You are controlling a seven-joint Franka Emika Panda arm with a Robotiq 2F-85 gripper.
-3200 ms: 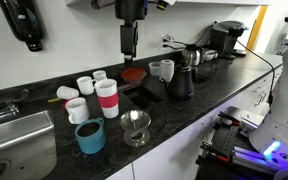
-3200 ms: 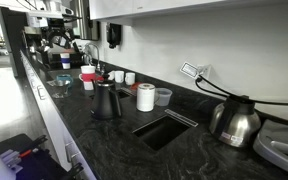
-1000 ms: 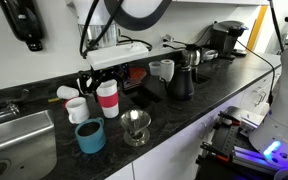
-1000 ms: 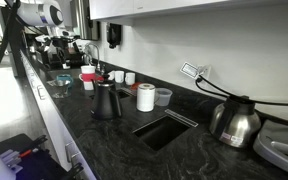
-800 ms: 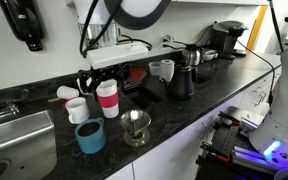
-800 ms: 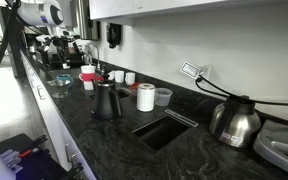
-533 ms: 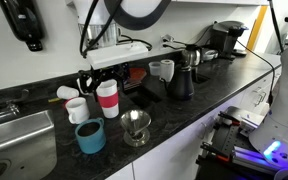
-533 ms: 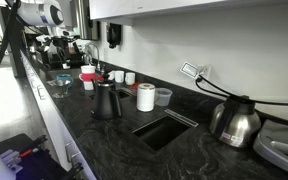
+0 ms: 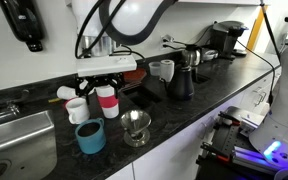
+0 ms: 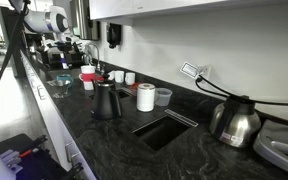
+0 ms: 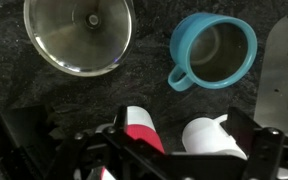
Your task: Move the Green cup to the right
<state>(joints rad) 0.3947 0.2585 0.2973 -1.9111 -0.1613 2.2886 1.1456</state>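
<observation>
Countertop (image 9: pixel 199 95) of black speckled stone, with cups grouped around a tall white cup with a red band (image 9: pixel 107 101). Green cup (image 9: pixel 90 137), teal and upright, stands in front of the red-banded cup, nearer the counter's edge and clear of it. From above, the wrist view shows its dark inside and a small handle. Glass funnel (image 9: pixel 136 127) sits near the red-banded cup, also toward the edge, apart from the Green cup. Small white cups (image 9: pixel 76 108) stand just beside the red-banded cup. Black kettle (image 9: pixel 181 82) stands well apart from it. Robot gripper (image 11: pixel 142 140) hangs above the red-banded cup, jaws spread wide, holding nothing.
</observation>
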